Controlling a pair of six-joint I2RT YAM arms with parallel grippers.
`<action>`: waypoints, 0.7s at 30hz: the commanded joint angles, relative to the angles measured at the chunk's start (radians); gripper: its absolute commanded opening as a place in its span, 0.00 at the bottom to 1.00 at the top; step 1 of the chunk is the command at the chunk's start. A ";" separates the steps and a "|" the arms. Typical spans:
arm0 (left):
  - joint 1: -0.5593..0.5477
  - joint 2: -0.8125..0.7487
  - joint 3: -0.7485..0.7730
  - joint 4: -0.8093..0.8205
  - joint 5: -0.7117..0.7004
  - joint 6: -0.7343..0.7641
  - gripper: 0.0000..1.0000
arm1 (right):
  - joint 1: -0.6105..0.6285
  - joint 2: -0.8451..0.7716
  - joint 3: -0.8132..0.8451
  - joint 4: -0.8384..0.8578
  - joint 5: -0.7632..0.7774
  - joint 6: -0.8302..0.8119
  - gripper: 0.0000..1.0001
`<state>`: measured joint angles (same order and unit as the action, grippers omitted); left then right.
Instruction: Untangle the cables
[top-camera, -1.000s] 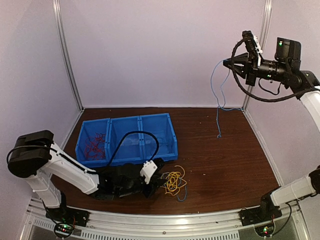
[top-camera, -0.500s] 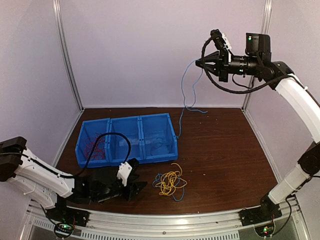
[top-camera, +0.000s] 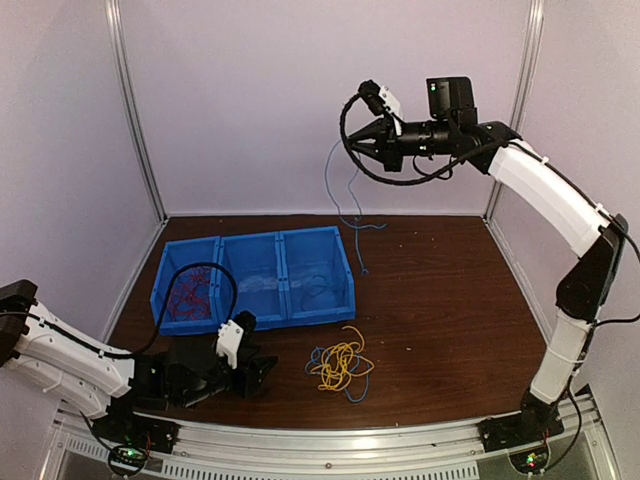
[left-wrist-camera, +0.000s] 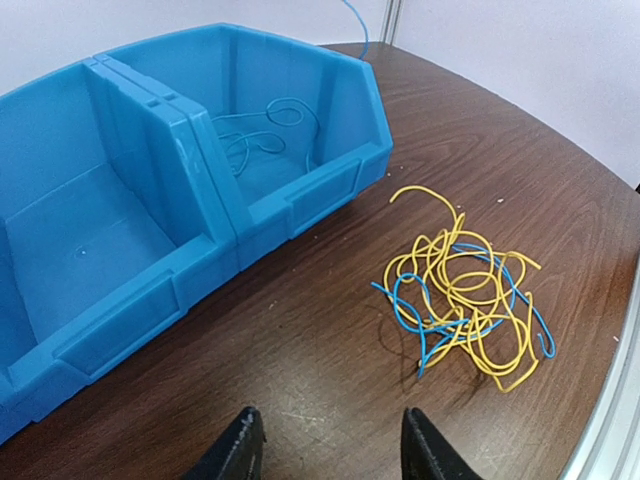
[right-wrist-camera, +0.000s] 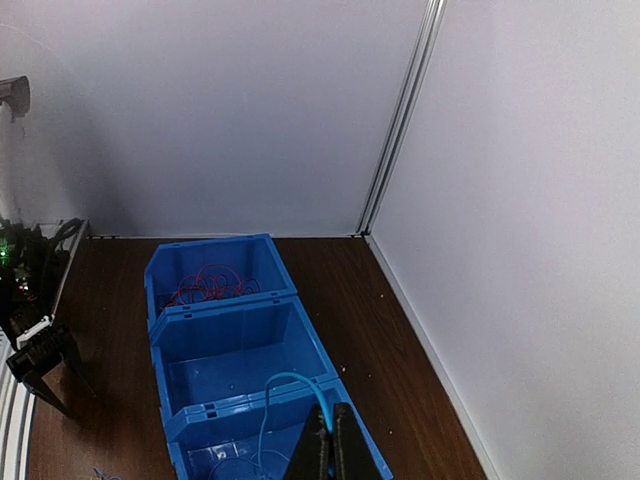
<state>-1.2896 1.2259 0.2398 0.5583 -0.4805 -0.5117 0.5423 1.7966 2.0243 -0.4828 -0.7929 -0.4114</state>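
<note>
A tangle of yellow-orange and blue cables (top-camera: 340, 365) lies on the table in front of the blue bin; it also shows in the left wrist view (left-wrist-camera: 465, 300). My left gripper (top-camera: 262, 372) is open and empty, low over the table, to the left of the tangle, jaws about half apart (left-wrist-camera: 330, 445). My right gripper (top-camera: 358, 145) is high up, shut on a light blue cable (top-camera: 329, 180) that hangs down near the bin's right end. In the right wrist view the shut gripper (right-wrist-camera: 332, 445) pinches this cable (right-wrist-camera: 275, 392) above the right compartment.
A blue three-compartment bin (top-camera: 250, 238) stands at the back left of the table. Red cables (top-camera: 190, 295) lie in its left compartment (right-wrist-camera: 210, 283). A light blue cable (left-wrist-camera: 260, 140) lies in its right compartment. The middle compartment (right-wrist-camera: 225, 350) holds nothing visible.
My right arm has swung left, carrying the hanging light blue cable from the far right to over the bin's right end. My left gripper has drawn back left, away from the tangle.
</note>
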 joint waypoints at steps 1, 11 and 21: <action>-0.004 -0.008 -0.016 0.015 -0.039 -0.029 0.48 | 0.011 0.024 0.061 0.012 0.021 0.029 0.00; -0.004 -0.015 -0.005 -0.009 -0.063 -0.025 0.47 | 0.070 -0.042 0.128 0.007 0.054 -0.001 0.00; -0.003 0.019 0.028 -0.018 -0.078 -0.016 0.47 | 0.088 -0.037 0.134 0.003 0.035 0.003 0.00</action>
<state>-1.2896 1.2251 0.2359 0.5320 -0.5411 -0.5262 0.6231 1.7535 2.1418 -0.4805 -0.7586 -0.4152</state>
